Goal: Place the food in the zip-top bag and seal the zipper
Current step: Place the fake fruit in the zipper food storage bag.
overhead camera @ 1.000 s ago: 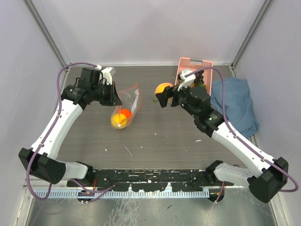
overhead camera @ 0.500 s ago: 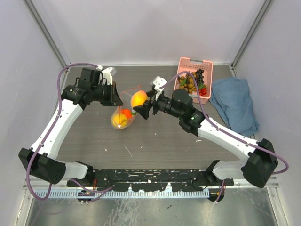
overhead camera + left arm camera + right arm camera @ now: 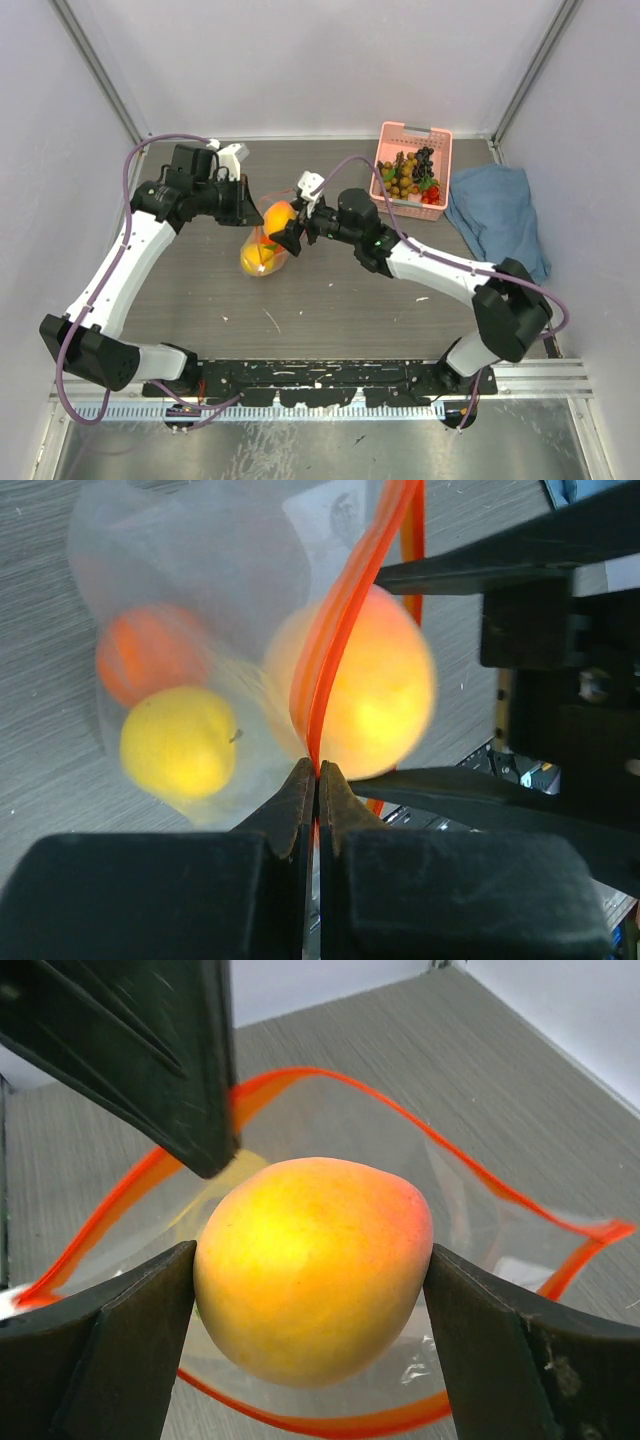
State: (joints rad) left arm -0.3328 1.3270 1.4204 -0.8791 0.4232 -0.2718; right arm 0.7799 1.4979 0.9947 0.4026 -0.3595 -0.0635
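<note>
The clear zip-top bag (image 3: 262,250) hangs from my left gripper with its mouth held open. My left gripper (image 3: 250,208) is shut on the orange-red zipper strip (image 3: 335,630) at the mouth's edge. Inside the bag are a yellow fruit (image 3: 180,742) and an orange fruit (image 3: 148,655). My right gripper (image 3: 283,226) is shut on a yellow-orange mango-like fruit (image 3: 312,1265) and holds it at the bag's mouth, ringed by the zipper (image 3: 300,1425). The fruit also shows in the top view (image 3: 279,215).
A pink basket (image 3: 412,172) at the back right holds a grape bunch, dark berries and a red fruit. A blue cloth (image 3: 497,222) lies to its right. Grey walls close in the table's sides.
My right gripper has carried the yellow-orange fruit leftward from beside the basket to the bag's mouth. My left gripper has kept its hold on the zipper strip.
</note>
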